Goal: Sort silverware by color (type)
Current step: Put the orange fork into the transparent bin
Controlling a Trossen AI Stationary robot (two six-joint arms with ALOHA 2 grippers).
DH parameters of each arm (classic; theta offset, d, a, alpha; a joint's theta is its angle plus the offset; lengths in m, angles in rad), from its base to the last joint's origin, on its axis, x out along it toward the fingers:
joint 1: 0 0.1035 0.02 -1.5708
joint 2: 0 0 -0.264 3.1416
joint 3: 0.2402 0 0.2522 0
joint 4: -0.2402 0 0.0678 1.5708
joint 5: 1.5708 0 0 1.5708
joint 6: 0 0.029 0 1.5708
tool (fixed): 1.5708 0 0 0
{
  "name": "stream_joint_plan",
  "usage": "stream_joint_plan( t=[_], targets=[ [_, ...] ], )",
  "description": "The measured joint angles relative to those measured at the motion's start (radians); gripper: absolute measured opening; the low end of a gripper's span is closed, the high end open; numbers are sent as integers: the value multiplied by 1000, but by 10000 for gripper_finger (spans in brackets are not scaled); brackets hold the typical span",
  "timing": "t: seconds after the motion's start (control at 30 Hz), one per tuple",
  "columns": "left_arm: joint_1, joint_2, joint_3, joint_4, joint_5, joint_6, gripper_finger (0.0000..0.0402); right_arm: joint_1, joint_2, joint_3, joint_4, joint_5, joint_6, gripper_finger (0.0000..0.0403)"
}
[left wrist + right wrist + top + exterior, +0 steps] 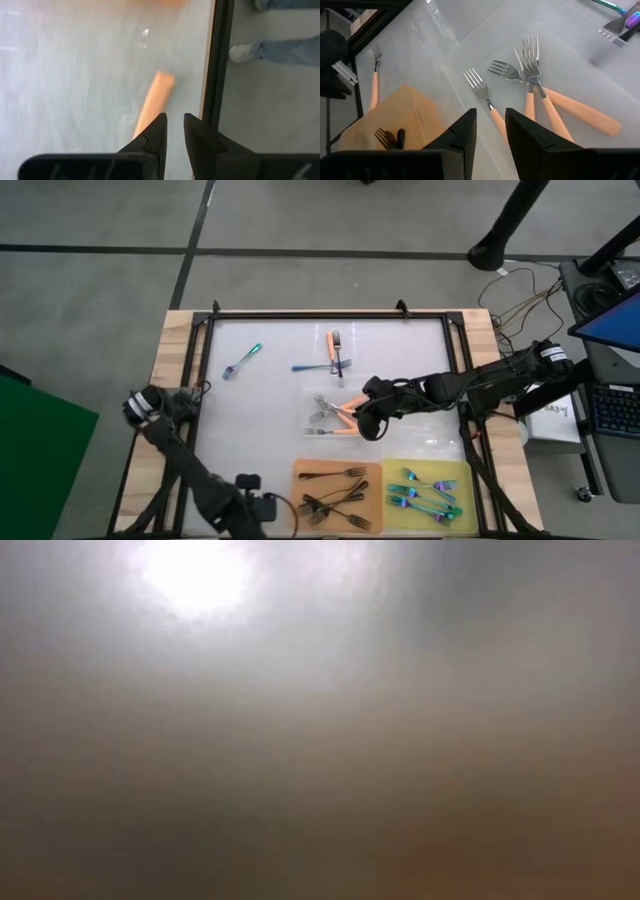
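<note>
most of the orange-handled forks (540, 87) lie together on the clear mat (400, 420) in the table's middle. the right gripper (490, 127) hovers just above them, slightly parted, grasping nothing. the left gripper (174, 132), narrowly parted, holds nothing near the table's front edge.

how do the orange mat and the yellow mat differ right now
The orange mat holds black forks; the yellow mat holds iridescent blue-teal forks. The orange mat lies nearer the left gripper, the yellow mat to its right, nearer the table's right edge. Both are square and lie side by side along the table's near edge.
</note>
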Motion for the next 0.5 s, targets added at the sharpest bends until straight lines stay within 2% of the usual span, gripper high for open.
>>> stream_joint_plan(
  t=[0.17,0.33,0.5],
  targets=[
    [-69,0,0,-19,-8,-17,48,0,0,0,0,1,1,93],
    [-108,0,-39,-24,-76,-40,48,0,0,0,0,33,40,93],
    [-106,0,-161,32,-19,-121,48,0,0,0,0,49,66,93]
  ],
)
